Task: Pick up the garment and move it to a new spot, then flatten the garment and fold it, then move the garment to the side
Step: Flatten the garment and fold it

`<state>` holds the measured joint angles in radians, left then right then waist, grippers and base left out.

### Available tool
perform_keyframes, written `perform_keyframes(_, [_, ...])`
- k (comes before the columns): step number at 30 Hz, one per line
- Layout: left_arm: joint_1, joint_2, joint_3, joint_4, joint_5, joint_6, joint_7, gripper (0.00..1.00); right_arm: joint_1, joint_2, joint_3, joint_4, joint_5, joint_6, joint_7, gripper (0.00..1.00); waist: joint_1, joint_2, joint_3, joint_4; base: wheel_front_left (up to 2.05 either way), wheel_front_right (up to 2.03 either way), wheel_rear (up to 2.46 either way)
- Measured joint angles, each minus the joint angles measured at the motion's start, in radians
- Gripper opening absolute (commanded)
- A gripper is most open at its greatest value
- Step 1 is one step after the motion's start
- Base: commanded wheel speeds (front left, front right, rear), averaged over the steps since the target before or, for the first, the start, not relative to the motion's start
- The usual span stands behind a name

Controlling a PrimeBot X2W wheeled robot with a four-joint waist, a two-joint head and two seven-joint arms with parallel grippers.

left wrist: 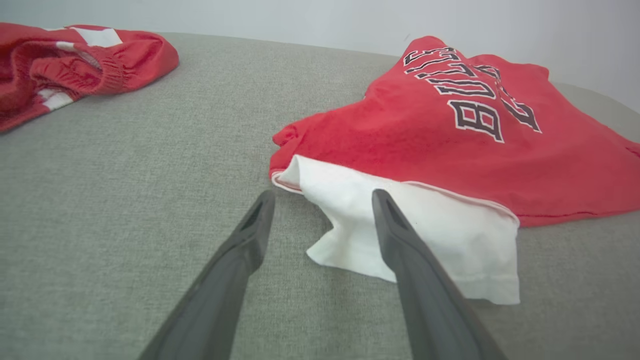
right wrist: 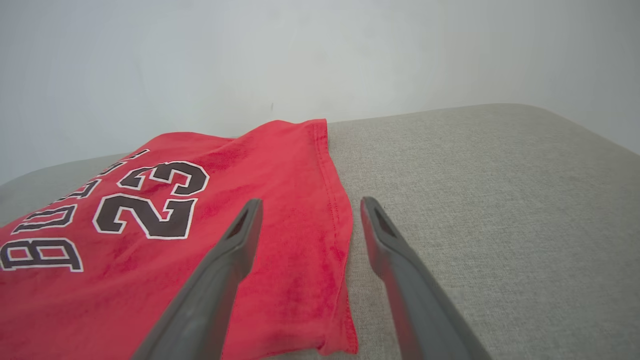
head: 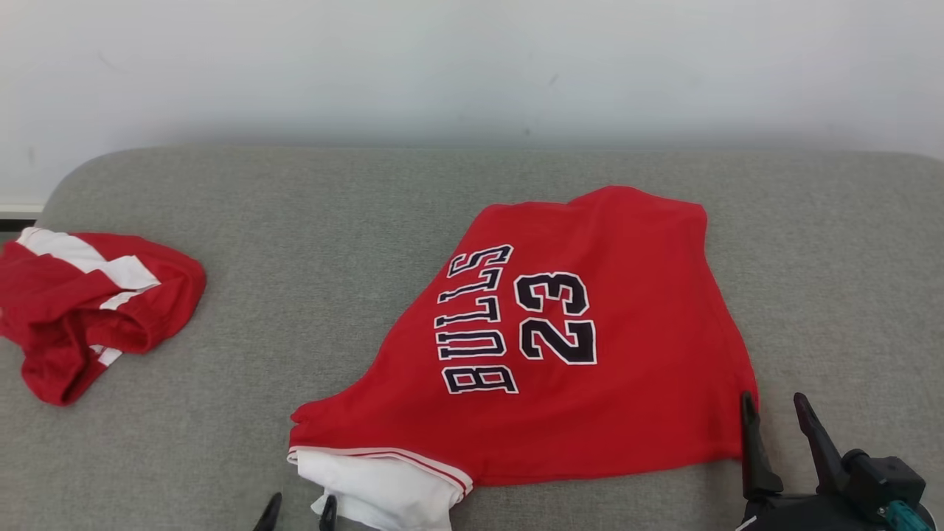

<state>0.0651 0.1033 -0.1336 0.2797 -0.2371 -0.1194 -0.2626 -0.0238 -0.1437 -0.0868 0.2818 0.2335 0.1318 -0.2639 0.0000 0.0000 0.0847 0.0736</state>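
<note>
Rumpled Bulls jersey point(head: 582, 383), frame centre; left gripper point(head: 299, 512) lower left, right gripper point(head: 774, 413) lower right, both with jaws apart. To flatten: pinch opposite corners, draw outward evenly.

A crumpled pair of red fabric shorts point(head: 88, 310), with white stripes and a gathered elastic waistband, lies in a loose heap near the left edge of the grey woven-fabric counter point(head: 295, 214), whose far corners are rounded. Behind the counter rises a plain white wall point(head: 472, 66) with a few faint dark specks.
</note>
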Motion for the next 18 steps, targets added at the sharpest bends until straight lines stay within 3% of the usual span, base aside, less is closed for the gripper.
perform_keyframes(4, [-0.001,0.009,-0.016,0.062,-0.005,-0.004,0.0,1.0,-0.003,0.001,0.017,0.008,0.0,0.0,0.0,1.0,0.0,0.0,-0.006,0.014,0.0,0.0,0.0])
perform_keyframes(14, [-0.08,0.021,-0.032,0.223,-0.04,-0.006,0.0,1.0,-0.012,-0.007,0.031,0.016,0.0,0.0,0.0,1.0,0.0,0.0,-0.004,-0.039,0.0,0.0,0.0])
perform_keyframes(15, [-0.087,0.023,-0.034,0.237,-0.04,-0.006,0.0,0.47,-0.012,-0.009,0.031,0.016,0.0,0.0,0.0,1.0,0.0,0.0,-0.003,-0.045,0.0,0.0,0.0])
perform_keyframes(16, [-0.095,0.025,-0.034,0.248,-0.043,-0.009,0.0,0.0,-0.012,-0.011,0.03,0.016,0.002,0.0,0.0,1.0,0.0,0.0,-0.002,-0.049,0.0,0.0,0.0])
perform_keyframes(18, [-0.108,0.028,-0.037,0.264,-0.052,-0.009,0.0,0.0,-0.009,-0.012,0.026,0.019,0.003,0.0,0.0,1.0,0.0,0.0,-0.003,-0.052,0.0,0.0,0.0])
